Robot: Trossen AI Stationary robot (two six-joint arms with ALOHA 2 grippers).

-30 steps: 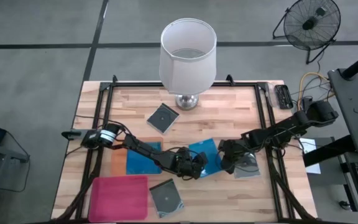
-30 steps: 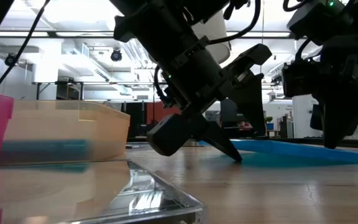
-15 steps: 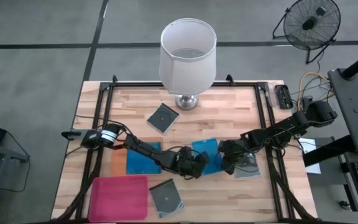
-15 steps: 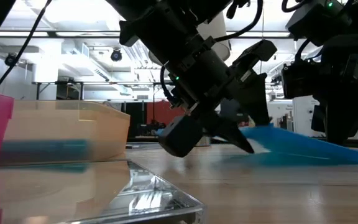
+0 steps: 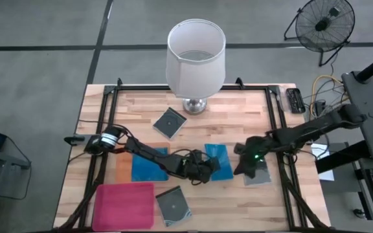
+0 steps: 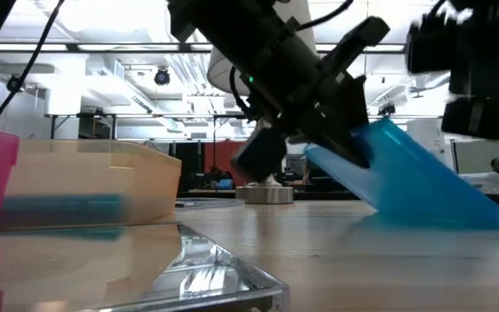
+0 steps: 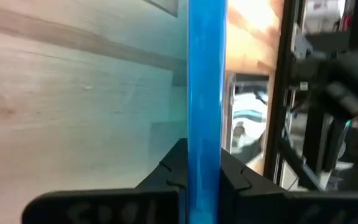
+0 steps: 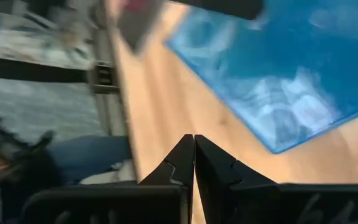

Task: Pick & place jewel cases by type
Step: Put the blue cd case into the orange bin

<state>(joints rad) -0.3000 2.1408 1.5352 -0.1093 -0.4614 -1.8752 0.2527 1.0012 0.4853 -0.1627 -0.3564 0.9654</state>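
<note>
clamping blue jewel case (image 7: 204, 93) edge-on — left jaws; right jaws together, empty.

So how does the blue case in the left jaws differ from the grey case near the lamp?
The blue case is translucent, tilted up on one edge and clamped by the left gripper. The grey case is see-through with a disc inside, lies flat and is untouched. Both are thin squares.
</note>
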